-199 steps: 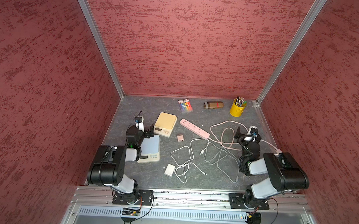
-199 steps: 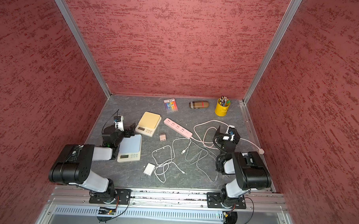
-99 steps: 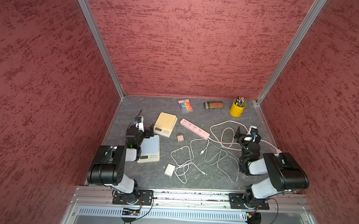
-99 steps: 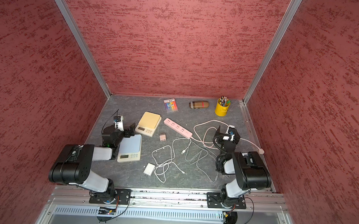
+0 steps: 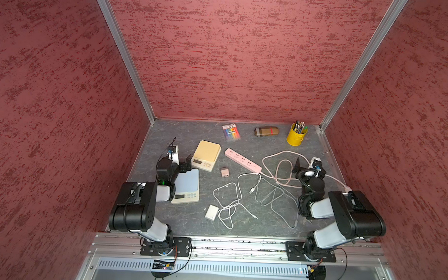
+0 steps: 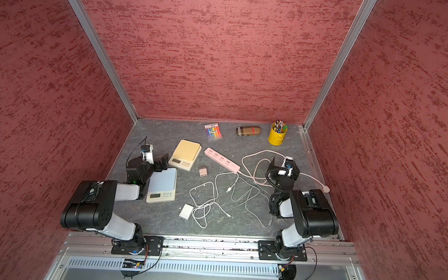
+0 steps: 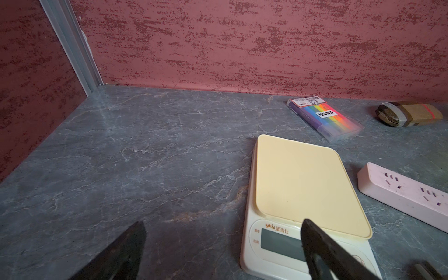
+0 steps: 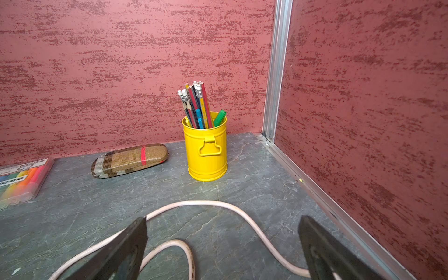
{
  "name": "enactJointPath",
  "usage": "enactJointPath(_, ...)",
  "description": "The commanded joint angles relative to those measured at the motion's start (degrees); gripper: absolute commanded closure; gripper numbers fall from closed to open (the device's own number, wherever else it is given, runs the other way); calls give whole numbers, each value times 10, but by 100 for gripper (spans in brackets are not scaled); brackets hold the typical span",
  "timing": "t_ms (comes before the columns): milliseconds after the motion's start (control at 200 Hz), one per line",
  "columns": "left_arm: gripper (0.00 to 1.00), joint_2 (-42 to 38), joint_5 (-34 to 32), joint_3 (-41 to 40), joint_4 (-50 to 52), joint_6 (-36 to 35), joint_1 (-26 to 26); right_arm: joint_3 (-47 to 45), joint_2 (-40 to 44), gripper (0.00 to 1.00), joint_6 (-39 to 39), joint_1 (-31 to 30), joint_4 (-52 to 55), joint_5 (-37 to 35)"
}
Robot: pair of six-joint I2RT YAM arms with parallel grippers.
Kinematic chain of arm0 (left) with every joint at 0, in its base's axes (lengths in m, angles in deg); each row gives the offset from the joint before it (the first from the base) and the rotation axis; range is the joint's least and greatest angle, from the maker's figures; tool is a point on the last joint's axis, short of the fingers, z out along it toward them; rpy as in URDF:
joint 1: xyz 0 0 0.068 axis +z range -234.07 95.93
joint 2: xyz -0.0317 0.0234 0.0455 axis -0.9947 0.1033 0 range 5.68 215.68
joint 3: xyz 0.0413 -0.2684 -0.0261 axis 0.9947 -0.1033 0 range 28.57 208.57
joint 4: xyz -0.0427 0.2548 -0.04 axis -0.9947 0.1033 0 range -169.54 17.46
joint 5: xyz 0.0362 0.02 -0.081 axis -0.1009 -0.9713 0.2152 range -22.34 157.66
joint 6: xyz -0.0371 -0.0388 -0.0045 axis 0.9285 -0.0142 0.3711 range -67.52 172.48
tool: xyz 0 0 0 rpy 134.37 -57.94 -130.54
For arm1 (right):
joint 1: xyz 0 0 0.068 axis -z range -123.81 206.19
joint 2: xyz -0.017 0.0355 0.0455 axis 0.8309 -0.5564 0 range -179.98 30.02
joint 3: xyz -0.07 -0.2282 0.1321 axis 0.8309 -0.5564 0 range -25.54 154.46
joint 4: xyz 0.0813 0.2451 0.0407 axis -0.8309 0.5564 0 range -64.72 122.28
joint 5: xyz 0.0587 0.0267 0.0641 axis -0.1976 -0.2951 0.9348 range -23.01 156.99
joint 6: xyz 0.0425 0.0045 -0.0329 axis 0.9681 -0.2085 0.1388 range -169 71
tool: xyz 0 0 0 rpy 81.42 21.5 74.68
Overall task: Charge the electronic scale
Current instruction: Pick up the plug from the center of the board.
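Both hands are spread wide and hold nothing. The left hand [image 7: 223, 223] hangs low at the near corner of the yellow scale [image 5: 206, 155], above the far edge of the blue scale [image 5: 186, 186]. In the left wrist view one finger [image 7: 315, 242] crosses the yellow scale's display; whether it touches, I cannot tell. The two scales lie flat on the left part of the counter [image 5: 166, 133], almost corner to corner. The pink strip [image 5: 242, 160] lies just right of the yellow scale, with a small pink adapter [image 5: 225, 172] near it. A white charger [image 5: 211, 212] and its coiled cable [image 5: 228, 210] lie near the front middle. The right hand [image 8: 223, 219] hovers over loops of the strip's cord [image 8: 218, 203] at the right side. A yellow can [image 8: 206, 150] of pencils and a plaid case [image 8: 129, 160] sit by the back wall.
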Motion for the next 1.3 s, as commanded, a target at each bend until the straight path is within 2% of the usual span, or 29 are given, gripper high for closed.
enactJointPath(0,0,0,13,7,2,7,4,-4,12,2,-1,5,-12,25)
enactJointPath(90,0,-23,29,-2,-1,-7,-2,-24,40,3,-7,4,-29,37)
enactJointPath(130,0,-44,14,2,26,-14,-12,-19,80,4,-13,0,11,43)
enactJointPath(160,0,-58,-4,12,55,-18,-19,0,117,5,-8,-3,80,46)
enactJointPath(210,0,-87,-34,35,116,-22,-32,56,175,6,26,-3,256,42)
enactJointPath(291,0,-118,-85,84,211,-11,-44,145,215,7,97,-4,450,30)
enactJointPath(361,0,-136,-106,115,269,44,-45,194,225,11,134,-10,540,48)
enactJointPath(446,0,-153,-125,156,341,110,-59,228,215,13,142,-55,581,31)
enactJointPath(526,0,-161,-126,183,390,113,-88,271,178,14,170,-115,626,11)
enactJointPath(611,0,-164,-136,186,396,95,-135,330,116,22,223,-189,676,31)
enactJointPath(671,0,-167,-132,191,422,98,-157,373,63,25,251,-249,701,40)
enactJointPath(796,1,-147,-88,200,470,118,-161,460,-50,20,279,-367,738,45)
enactJointPath(877,0,-135,-62,200,479,119,-160,509,-106,17,285,-416,751,49)
enactJointPath(1087,0,-122,48,203,476,173,-144,611,-239,15,265,-464,781,85)
enactJointPath(1297,0,-123,62,195,485,179,-137,652,-293,19,253,-473,825,64)
